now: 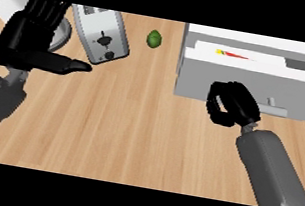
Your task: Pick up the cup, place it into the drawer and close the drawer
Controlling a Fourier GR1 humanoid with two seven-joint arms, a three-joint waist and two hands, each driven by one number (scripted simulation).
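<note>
The white drawer unit stands at the upper right. Its drawer front is pulled out a little, with a grey handle low on it. In the narrow opening behind the front shows a red and yellow sliver; I cannot tell what it is. No cup shows plainly anywhere. My right hand is against the lower left of the drawer front, just left of the handle, its fingers curled with nothing visible in them. My left hand rests open at the upper left, fingers up and thumb pointing right.
A grey toaster lies at the back, just right of my left hand. A small green fruit sits between the toaster and the drawer unit. A round grey rim peeks out behind my left hand. Wooden counter spreads across the middle and front.
</note>
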